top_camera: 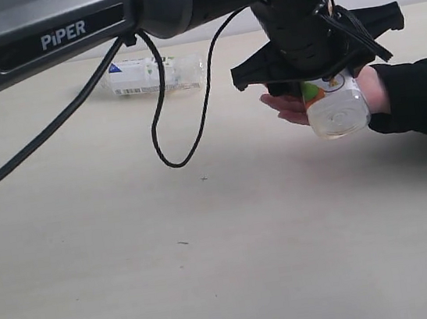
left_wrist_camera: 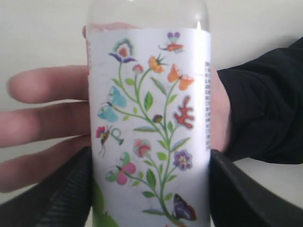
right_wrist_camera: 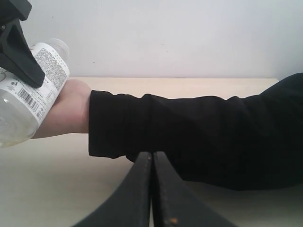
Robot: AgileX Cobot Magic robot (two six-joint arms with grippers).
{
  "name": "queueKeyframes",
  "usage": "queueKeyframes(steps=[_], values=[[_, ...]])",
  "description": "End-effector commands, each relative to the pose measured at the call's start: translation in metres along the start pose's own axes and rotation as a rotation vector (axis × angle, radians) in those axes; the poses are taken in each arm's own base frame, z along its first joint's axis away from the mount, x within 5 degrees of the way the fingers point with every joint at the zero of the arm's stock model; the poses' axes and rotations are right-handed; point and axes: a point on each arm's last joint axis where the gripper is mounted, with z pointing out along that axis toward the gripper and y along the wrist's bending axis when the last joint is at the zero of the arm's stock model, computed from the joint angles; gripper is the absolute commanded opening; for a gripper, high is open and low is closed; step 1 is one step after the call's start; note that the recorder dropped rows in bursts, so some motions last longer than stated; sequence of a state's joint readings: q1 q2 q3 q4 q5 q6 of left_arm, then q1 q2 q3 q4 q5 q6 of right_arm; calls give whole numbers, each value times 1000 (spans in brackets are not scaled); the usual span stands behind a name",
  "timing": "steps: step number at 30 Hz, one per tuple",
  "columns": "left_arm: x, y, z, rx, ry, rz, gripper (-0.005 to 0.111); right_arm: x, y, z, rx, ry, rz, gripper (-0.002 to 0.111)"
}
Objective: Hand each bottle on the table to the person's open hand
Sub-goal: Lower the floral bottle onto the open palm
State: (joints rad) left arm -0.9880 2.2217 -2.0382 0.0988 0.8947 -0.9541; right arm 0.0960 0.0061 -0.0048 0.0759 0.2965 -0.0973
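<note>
One floral bottle (left_wrist_camera: 149, 127) is clamped in the left gripper (left_wrist_camera: 150, 189) at the person's open hand (top_camera: 289, 108), positioned for release; right gripper (right_wrist_camera: 152, 158) closed, empty.

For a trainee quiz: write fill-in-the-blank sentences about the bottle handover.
The left claw holds the floral bottle at the person's open hand, whose sleeve is ____.
The other bottle lies on its ____ on the table.
The right claw is ____ and holds nothing.
Missing: black; side; shut.
</note>
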Motion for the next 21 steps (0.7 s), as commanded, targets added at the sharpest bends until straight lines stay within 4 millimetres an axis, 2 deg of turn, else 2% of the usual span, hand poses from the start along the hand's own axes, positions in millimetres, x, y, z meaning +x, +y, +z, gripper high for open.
queueKeyframes(steps=[1,6,8,14,21], values=[[1,3,4,-21,19,12,36,0,0,0,5,-13,-5,0],[1,4,4,-23,21,61,94,0,0,0,5,-13,-5,0],[1,4,4,-22,21,86,106,0,0,0,5,-13,-5,0],[1,4,2,-24,23,137,105,0,0,0,5,-13,-5,0],[-7,3,-24,-14,7,255,105,0,0,0,5,-13,-5,0]])
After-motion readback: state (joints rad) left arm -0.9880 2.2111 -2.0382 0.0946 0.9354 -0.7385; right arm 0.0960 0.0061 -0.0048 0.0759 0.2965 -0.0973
